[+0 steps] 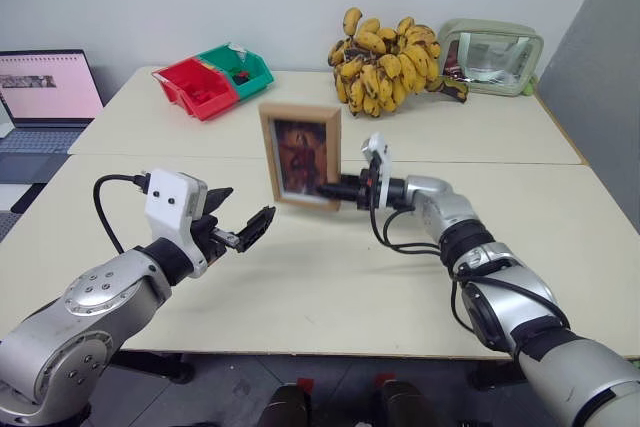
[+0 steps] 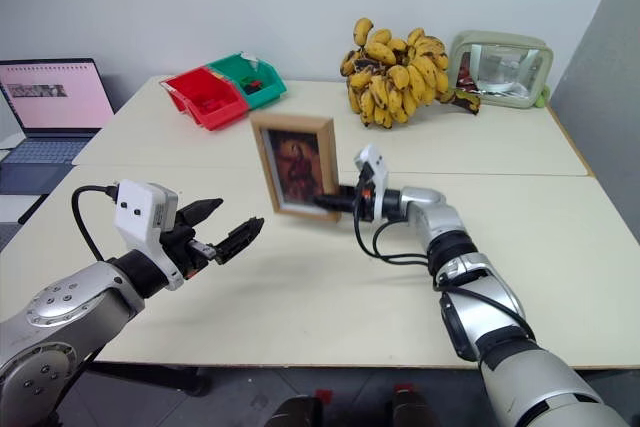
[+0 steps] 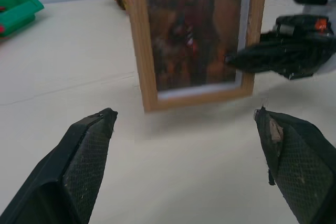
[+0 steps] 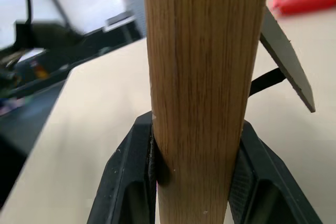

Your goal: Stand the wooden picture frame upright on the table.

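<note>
The wooden picture frame [image 1: 301, 155] is held upright above the table [image 1: 330, 277], its reddish-brown picture facing me. My right gripper [image 1: 330, 190] reaches in from the right and is shut on the frame's lower right edge. In the right wrist view the light-wood edge [image 4: 202, 77] sits clamped between both fingers, and the dark stand flap [image 4: 286, 59] juts out behind it. My left gripper [image 1: 243, 215] hovers open in front of the frame and to its left, apart from it. The left wrist view has the frame [image 3: 194, 35] between and beyond its spread fingertips [image 3: 94, 129].
Red and green bins [image 1: 212, 79] sit at the back left of the table. A bunch of bananas [image 1: 390, 59] and a pale green clear pouch [image 1: 490, 55] lie at the back right. An open laptop [image 1: 45, 97] stands off the table's left side.
</note>
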Motion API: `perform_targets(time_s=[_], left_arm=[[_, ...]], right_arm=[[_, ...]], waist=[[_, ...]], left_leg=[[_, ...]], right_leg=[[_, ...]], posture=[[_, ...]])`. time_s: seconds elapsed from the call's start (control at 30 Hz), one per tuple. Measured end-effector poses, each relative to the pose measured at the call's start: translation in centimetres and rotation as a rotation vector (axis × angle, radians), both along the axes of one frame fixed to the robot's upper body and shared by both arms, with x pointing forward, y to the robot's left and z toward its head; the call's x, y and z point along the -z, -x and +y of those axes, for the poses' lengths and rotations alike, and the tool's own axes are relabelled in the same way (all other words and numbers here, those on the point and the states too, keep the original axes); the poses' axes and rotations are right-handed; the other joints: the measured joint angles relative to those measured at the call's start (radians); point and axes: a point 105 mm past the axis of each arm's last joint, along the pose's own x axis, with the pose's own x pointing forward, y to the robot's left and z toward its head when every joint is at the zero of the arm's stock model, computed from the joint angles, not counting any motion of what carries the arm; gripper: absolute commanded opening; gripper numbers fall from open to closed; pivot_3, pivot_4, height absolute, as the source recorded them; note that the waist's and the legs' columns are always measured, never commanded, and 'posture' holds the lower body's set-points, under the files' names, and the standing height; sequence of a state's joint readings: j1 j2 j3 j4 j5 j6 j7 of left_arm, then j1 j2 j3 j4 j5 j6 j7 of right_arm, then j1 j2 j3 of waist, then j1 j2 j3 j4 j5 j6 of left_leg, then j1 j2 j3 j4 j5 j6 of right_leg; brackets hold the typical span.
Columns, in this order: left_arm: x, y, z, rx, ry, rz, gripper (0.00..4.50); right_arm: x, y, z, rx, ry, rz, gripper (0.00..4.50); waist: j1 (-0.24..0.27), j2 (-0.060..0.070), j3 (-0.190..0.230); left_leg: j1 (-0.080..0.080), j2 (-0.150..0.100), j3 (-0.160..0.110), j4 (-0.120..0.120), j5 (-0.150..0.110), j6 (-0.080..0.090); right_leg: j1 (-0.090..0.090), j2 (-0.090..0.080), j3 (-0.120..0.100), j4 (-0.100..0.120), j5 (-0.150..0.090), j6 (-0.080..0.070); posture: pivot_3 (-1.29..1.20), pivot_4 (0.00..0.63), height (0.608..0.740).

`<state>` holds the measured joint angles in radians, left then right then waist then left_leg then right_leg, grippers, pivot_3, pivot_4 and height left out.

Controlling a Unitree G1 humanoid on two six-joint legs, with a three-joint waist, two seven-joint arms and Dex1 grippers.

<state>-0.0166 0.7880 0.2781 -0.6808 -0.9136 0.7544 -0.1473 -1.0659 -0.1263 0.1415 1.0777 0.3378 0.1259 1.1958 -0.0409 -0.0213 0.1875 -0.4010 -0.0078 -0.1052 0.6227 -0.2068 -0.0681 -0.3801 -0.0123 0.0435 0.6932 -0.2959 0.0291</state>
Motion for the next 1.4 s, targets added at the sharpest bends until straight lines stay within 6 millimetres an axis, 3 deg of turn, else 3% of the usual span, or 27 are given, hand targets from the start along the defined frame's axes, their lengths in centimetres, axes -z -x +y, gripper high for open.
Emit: perform_targets(time_s=[0.3,0.37,0.4,0.5,0.7,0.77,0.87,1.03,1.13,1.2,1.27,1.3,1.4], left_arm=[[0.8,0.2,0.2,-0.001,-0.017,0.015,4.50],[0.8,0.2,0.2,0.006,-0.021,0.014,4.50],[0.8,0.2,0.2,0.013,-0.023,0.014,4.50],[0.6,-0.2,0.2,0.020,-0.033,0.003,4.50],[0.5,-0.9,0.2,0.044,-0.042,0.003,4.50],[0.4,-1.1,0.3,0.049,-0.044,0.001,4.50],[0.5,-1.8,0.6,0.047,-0.028,0.011,4.50],[1.1,-2.4,1.6,0.080,-0.013,0.105,4.50],[0.9,-2.4,2.8,0.078,-0.027,0.136,4.50],[0.6,-2.7,4.1,0.068,-0.022,0.158,4.50],[0.0,-3.1,4.9,0.067,-0.010,0.169,4.50],[-0.5,-3.4,5.0,0.082,-0.003,0.163,4.50],[-1.1,-3.3,4.8,0.137,-0.018,0.171,4.50]], right_arm=[[4.2,1.5,0.7,-0.032,0.066,0.022,1.29],[4.3,1.5,0.7,-0.029,0.067,0.017,1.98],[4.3,1.4,0.7,-0.019,0.071,0.016,2.06],[6.2,1.3,0.0,0.024,0.149,0.035,2.81],[6.0,1.1,-0.4,0.018,0.178,-0.020,4.23],[5.9,1.0,-0.8,0.021,0.188,-0.038,4.43],[6.2,0.9,-2.7,0.030,0.225,-0.090,4.43],[6.3,1.4,-10.3,0.097,0.360,-0.185,4.43],[6.0,3.1,-13.1,0.120,0.436,-0.201,4.43],[5.0,5.1,-13.7,0.169,0.457,-0.172,4.43],[2.9,6.0,-12.5,0.243,0.410,-0.141,4.43],[0.9,6.4,-11.2,0.292,0.358,-0.135,4.43],[-2.1,7.4,-8.8,0.355,0.277,-0.113,4.43]], waist=[[-0.014,0.000,0.000],[-0.016,0.000,0.000],[-0.016,0.000,0.000],[-0.016,0.000,0.000],[-0.015,0.000,0.000],[-0.015,0.000,0.000],[-0.005,0.000,0.000],[0.015,0.000,0.000],[0.013,0.000,0.000],[0.010,0.001,0.000],[-0.002,0.001,0.001],[-0.011,0.001,0.001],[-0.017,0.001,0.000]], left_leg=[[0.002,0.001,0.000,0.000,0.000,0.000],[0.002,0.001,0.000,0.000,0.000,0.000],[0.002,0.001,0.000,0.000,0.000,0.000],[0.002,0.001,0.000,0.000,0.000,0.000],[0.002,0.001,-0.001,0.000,0.000,0.000],[0.002,0.001,-0.001,0.000,0.000,0.000],[0.001,0.001,-0.001,0.000,0.000,0.000],[0.001,0.000,-0.003,0.000,-0.001,0.001],[0.001,0.001,-0.003,-0.002,-0.001,0.001],[0.000,0.002,-0.003,-0.004,-0.001,0.001],[0.000,0.002,-0.002,-0.008,-0.001,0.001],[0.001,0.002,-0.001,-0.010,0.000,0.001],[0.002,0.002,0.000,-0.012,0.000,0.000]], right_leg=[[0.000,0.002,0.001,0.002,0.000,0.000],[0.000,0.003,0.000,0.002,0.000,0.000],[0.001,0.004,0.000,0.002,0.000,0.000],[0.000,0.004,0.000,0.002,0.000,0.000],[0.001,0.004,0.000,0.002,0.000,0.000],[0.001,0.004,0.000,0.002,0.000,0.000],[0.001,0.003,0.000,0.001,0.000,0.000],[0.006,0.001,-0.003,-0.007,0.000,0.001],[0.006,0.000,-0.003,-0.011,0.001,0.002],[0.004,-0.001,-0.003,-0.010,0.001,0.002],[0.000,-0.002,-0.001,-0.009,0.000,0.001],[-0.001,-0.001,-0.001,-0.009,0.000,0.001],[-0.001,0.001,-0.001,-0.010,0.000,0.001]], posture=[[0.00,0.150,0.740],[0.00,0.150,0.740],[0.00,0.150,0.740],[0.00,0.150,0.740],[0.00,0.150,0.740],[0.00,0.150,0.740],[0.00,0.150,0.740],[0.00,0.150,0.740],[0.00,0.150,0.740],[0.00,0.150,0.740],[0.00,0.150,0.740],[0.00,0.150,0.740],[0.00,0.150,0.740]])
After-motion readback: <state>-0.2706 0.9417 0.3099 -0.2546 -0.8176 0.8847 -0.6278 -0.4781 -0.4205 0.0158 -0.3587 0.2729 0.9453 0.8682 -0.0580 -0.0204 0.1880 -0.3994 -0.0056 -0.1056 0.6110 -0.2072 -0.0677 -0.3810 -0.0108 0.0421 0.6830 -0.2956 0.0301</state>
